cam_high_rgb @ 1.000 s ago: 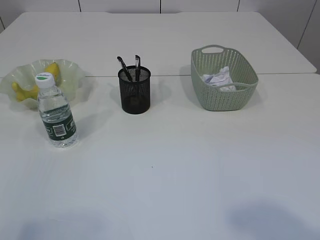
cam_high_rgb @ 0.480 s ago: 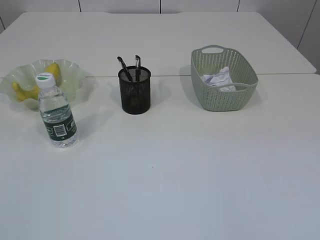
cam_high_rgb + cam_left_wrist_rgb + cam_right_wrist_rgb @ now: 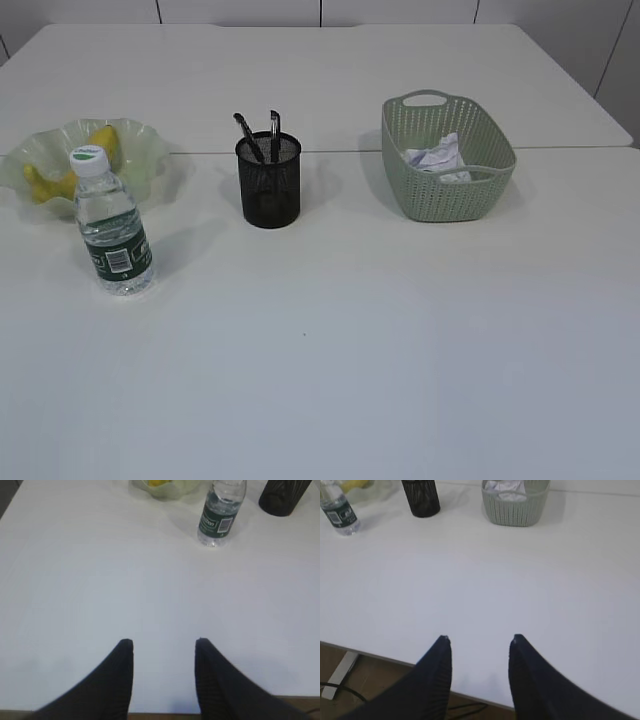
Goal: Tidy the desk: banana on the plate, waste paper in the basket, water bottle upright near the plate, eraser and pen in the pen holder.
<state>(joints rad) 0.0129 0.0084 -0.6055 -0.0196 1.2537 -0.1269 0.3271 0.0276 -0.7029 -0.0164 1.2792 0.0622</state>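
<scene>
I see pen holder (image 3: 269, 181) mid-worktop (image 3: 400, 340), pens (image 3: 262, 136) inside. Left of it: banana (image 3: 70, 168) on plate (image 3: 150, 150), water bottle (image 3: 110, 224) upright. Right: basket (image 3: 447, 157) with waste paper (image 3: 437, 158). Left gripper (image 3: 164, 644), right gripper (image 3: 479, 639): jaws parted, empty.

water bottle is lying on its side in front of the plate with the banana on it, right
Not quite: the water bottle stands upright, white cap on top, as the exterior view shows. The rest holds: it is in front of the plate, and the banana lies on that plate.
</scene>
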